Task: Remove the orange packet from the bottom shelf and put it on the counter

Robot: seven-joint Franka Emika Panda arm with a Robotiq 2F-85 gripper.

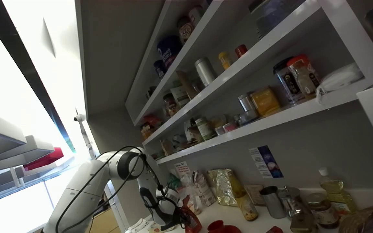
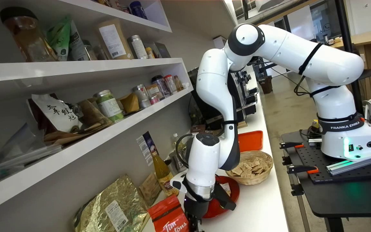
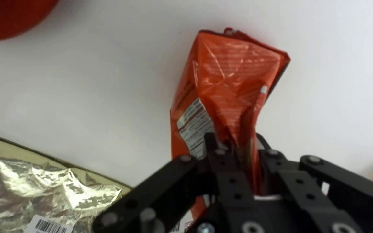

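The orange packet is a crinkly orange-red bag with light lettering. It shows in both exterior views [image 1: 193, 221] [image 2: 169, 216] and in the wrist view [image 3: 228, 74]. It stands about upright at the counter [image 2: 256, 212]; whether its base bears on the surface I cannot tell. My gripper [image 3: 238, 149] points down, its fingers close together with a fold of the packet between them. In an exterior view the gripper [image 2: 195, 224] is beside the packet and its fingertips are mostly hidden. The bottom shelf [image 1: 238, 133] is the lowest white board, above the counter, with jars and bags on it.
A gold foil bag [image 2: 111, 209] stands against the wall beside the packet. A yellow bottle [image 2: 161, 170], a red plate [image 2: 213, 209] and a wicker basket [image 2: 251, 170] stand near the arm. A metal pitcher [image 1: 272, 202] and an oil bottle [image 1: 337, 194] stand farther along.
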